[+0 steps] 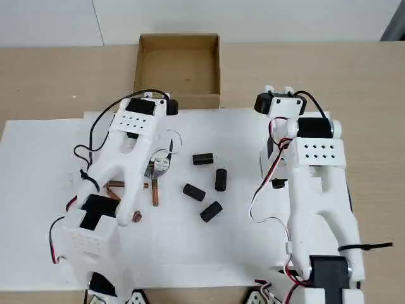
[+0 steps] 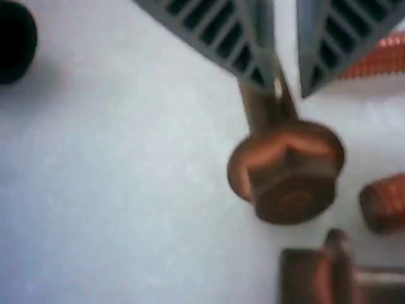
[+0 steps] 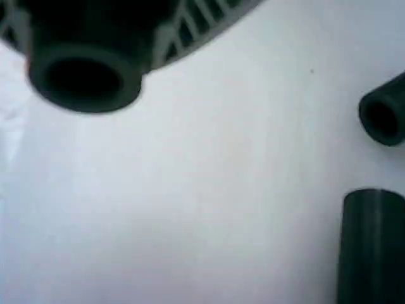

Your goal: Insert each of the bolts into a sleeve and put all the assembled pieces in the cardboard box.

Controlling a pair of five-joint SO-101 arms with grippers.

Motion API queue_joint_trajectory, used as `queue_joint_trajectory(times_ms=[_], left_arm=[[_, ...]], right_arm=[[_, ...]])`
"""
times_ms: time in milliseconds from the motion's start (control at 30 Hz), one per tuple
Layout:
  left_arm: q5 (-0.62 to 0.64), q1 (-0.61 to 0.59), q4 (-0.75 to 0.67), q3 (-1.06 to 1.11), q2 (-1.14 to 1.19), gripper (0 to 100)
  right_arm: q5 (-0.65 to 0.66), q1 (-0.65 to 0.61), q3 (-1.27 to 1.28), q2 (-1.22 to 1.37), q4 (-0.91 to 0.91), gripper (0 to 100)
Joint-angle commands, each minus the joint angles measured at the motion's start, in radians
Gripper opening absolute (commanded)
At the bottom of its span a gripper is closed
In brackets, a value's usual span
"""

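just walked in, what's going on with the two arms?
The left tool is just over the shank of a copper bolt down at the white sheet, with more bolts beside it. The right tool holds a black sleeve. Four loose sleeves lie between the arms. No assembled piece is in the cardboard box yet.

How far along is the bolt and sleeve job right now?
Done: nothing, the cardboard box is empty. In hand: the left claw is still empty over a bolt, the right claw holds a sleeve. Left: mating those, then four loose sleeves and the other bolts, then boxing everything.
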Motion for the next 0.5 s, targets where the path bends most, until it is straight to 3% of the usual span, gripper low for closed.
queue_joint_trajectory(times_ms=[0,467], left_arm=[[0.0,-0.009,-0.049,-0.035,0.0,2],[0.0,-0.005,-0.052,-0.035,0.0,9]], right_arm=[[0.006,0.012,0.015,-0.051,0.004,0.3],[0.005,0.012,0.06,-0.051,-0.016,0.3]])
